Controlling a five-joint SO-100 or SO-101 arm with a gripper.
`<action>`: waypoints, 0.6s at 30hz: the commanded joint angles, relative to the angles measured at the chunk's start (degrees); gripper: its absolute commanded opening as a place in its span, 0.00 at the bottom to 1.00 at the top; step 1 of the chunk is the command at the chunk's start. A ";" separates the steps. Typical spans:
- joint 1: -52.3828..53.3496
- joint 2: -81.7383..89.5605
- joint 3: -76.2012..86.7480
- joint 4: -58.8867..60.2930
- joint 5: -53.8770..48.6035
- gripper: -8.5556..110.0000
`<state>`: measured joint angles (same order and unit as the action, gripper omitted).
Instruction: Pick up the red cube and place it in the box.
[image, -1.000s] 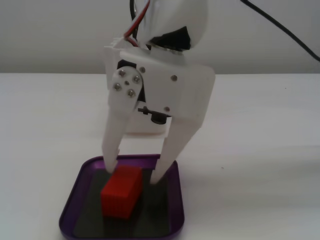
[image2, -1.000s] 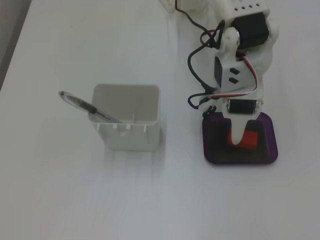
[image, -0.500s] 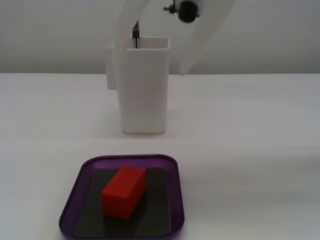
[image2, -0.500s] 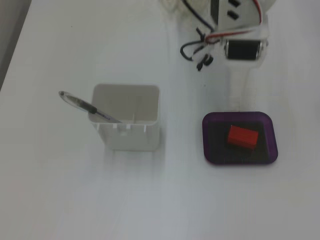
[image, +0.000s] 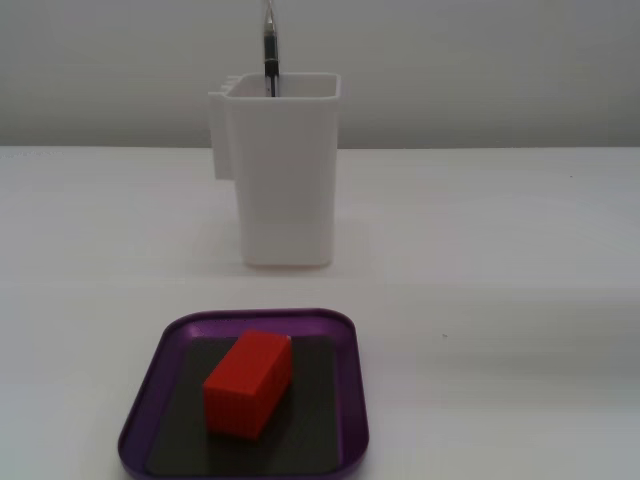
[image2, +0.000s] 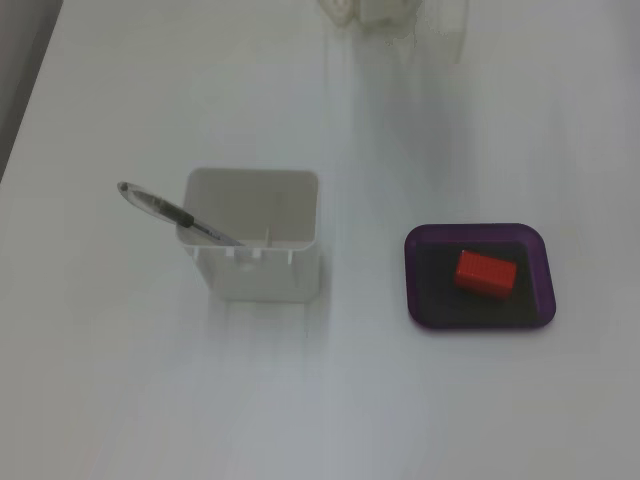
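The red cube (image: 248, 383) is a small red-orange oblong block. It lies inside the box (image: 340, 345), a shallow purple tray with a dark bottom, near the front of the table in a fixed view. In the other fixed view the red cube (image2: 485, 274) rests in the middle of the box (image2: 415, 272) at the right. The gripper is in view only at the top edge of the other fixed view. Nothing touches the cube.
A tall white plastic container (image: 285, 180) stands behind the tray with a pen (image: 269, 50) in it. From above, the container (image2: 255, 245) is left of the tray and the pen (image2: 165, 212) leans out to the left. Part of the white gripper shows at the top edge.
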<state>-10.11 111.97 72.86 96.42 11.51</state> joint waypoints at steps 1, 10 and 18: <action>2.46 9.58 14.94 -3.96 0.35 0.26; 7.03 28.04 57.92 -27.60 -0.44 0.26; 6.94 39.20 74.44 -38.94 -0.53 0.26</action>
<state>-3.08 147.57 145.11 60.73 11.43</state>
